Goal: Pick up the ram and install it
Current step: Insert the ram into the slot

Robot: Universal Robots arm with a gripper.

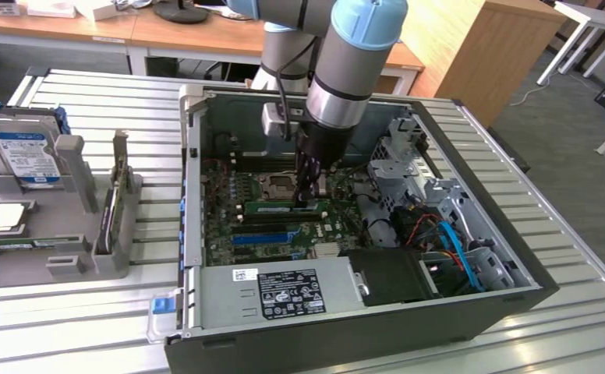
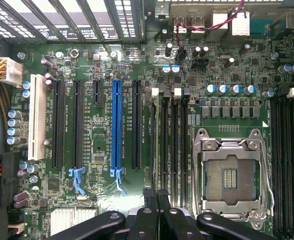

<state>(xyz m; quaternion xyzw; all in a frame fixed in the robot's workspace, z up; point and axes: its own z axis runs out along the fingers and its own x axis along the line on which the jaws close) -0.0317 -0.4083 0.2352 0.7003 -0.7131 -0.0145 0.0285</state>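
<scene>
— How do we treat the ram (image 1: 274,207)?
— As light, stiff and fragile; we'd hold its bare edges (never the chips). It stands on edge in a memory slot beside the processor socket (image 1: 278,185).
— And our claw (image 1: 305,199)?
— Fingers together, down at the ram's end; pinching or just pressing, we cannot tell.
</scene>
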